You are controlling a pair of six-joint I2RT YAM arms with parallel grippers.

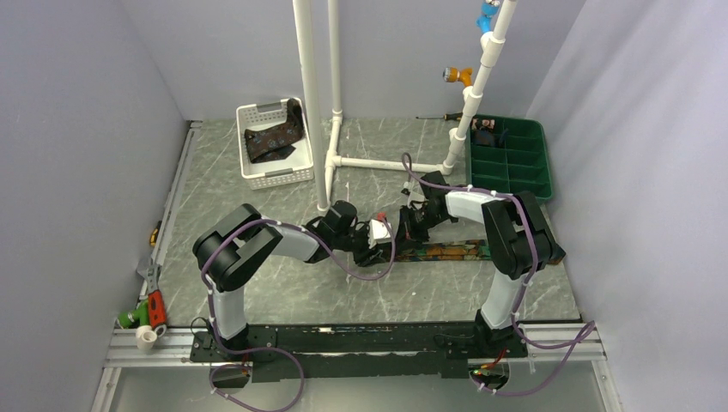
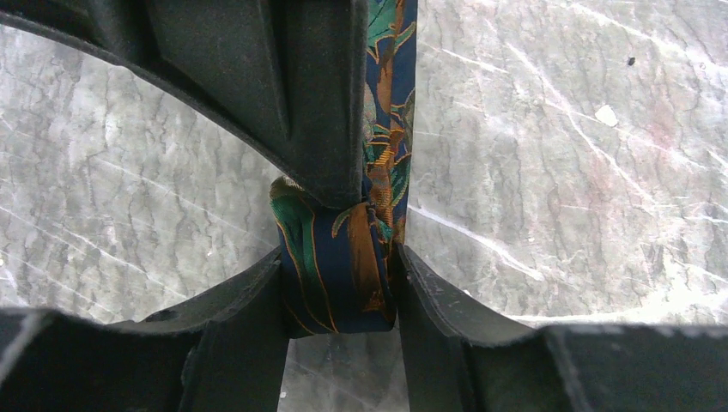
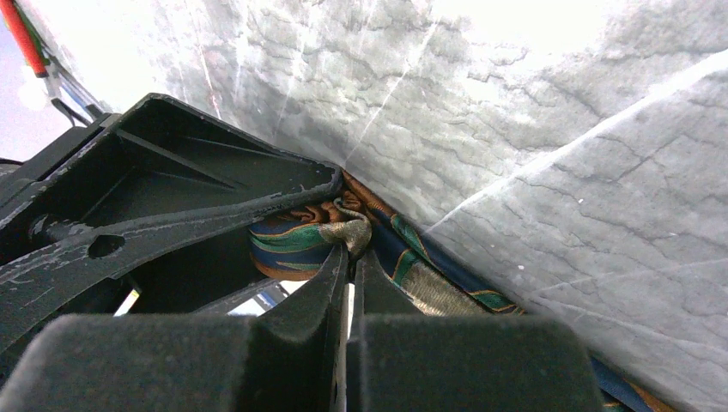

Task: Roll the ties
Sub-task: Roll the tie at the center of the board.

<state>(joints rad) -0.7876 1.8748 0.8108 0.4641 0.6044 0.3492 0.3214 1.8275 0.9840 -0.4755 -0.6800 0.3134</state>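
Lavender walls (image 1: 77,129) enclose a grey marbled table (image 1: 283,283). A white basket (image 1: 279,178) at its far left holds a dark patterned tie (image 1: 273,139). Mid-table lies the orange-and-teal tie (image 1: 446,251), its rolled end clamped by the jaws of the left gripper (image 2: 339,287). The right gripper (image 3: 348,257) pinches the roll's edge, its jaws nearly closed.

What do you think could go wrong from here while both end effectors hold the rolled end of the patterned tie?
The left end effector grips the small roll only by its sides; it could slip out and spring open. The right end effector pinches the same roll right beside it, so the two may collide or tug the roll crooked. The unrolled tail lies loose and may wind askew.
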